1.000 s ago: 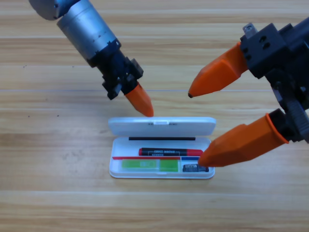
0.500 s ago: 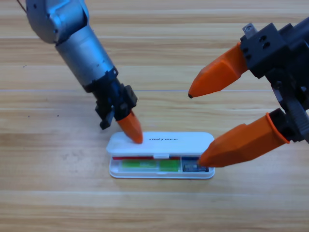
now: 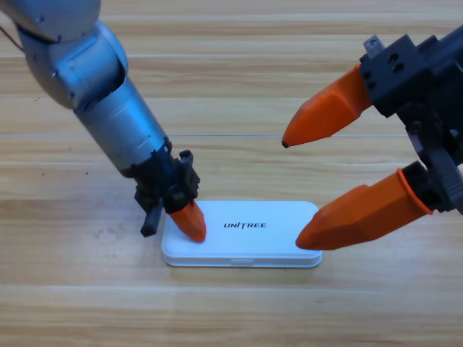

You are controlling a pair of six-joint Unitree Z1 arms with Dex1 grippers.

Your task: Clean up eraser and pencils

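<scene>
The white UNITREE case [image 3: 253,242] lies closed and flat on the table at centre bottom. The eraser and the pencils are hidden under its lid. My left gripper [image 3: 193,228] reaches down from the upper left, and its orange jaws, held together as one tip, press on the left end of the lid. Large at the right edge, my right gripper [image 3: 291,194] is open; its lower jaw overlaps the case's right end in the picture and holds nothing.
The wooden table [image 3: 87,303] shows around the case. The grey left arm [image 3: 108,116] crosses the upper left, and the right gripper's black body [image 3: 427,79] fills the upper right.
The case's lid has gone from standing open to fully closed, hiding the pencils and eraser. My left gripper moved down and toward the front with the lid. The right gripper has not moved.
</scene>
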